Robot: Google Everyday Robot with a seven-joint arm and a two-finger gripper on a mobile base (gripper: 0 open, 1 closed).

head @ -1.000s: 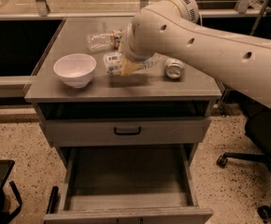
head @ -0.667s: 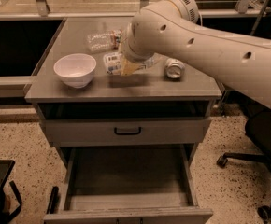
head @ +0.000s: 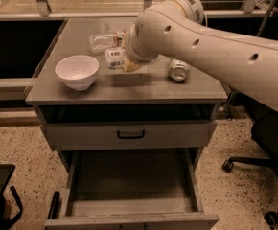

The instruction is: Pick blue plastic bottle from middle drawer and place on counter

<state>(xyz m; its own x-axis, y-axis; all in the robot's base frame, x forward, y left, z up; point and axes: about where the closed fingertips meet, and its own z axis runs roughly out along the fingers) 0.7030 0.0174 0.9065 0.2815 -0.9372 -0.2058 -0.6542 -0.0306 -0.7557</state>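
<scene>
My gripper (head: 123, 62) is at the end of the white arm, over the middle of the counter (head: 144, 87). It is letting go of the blue plastic bottle (head: 113, 57), a short clear bottle whose pale label with dark print sticks out to the left of the wrist. The bottle hangs just above the counter, with a shadow under it. The wrist hides most of the gripper. The middle drawer (head: 132, 188) is pulled open at the bottom, and its grey floor is bare.
A white bowl (head: 76, 71) stands on the counter's left. A longer clear bottle (head: 102, 40) lies behind the gripper. A silvery can (head: 179, 70) lies to the right. The shallow drawer with a black handle (head: 130, 134) is closed. An office chair base (head: 254, 169) is at the right.
The gripper has started to open, and the bottle has shifted slightly away from the counter's front edge. Nothing else has moved.
</scene>
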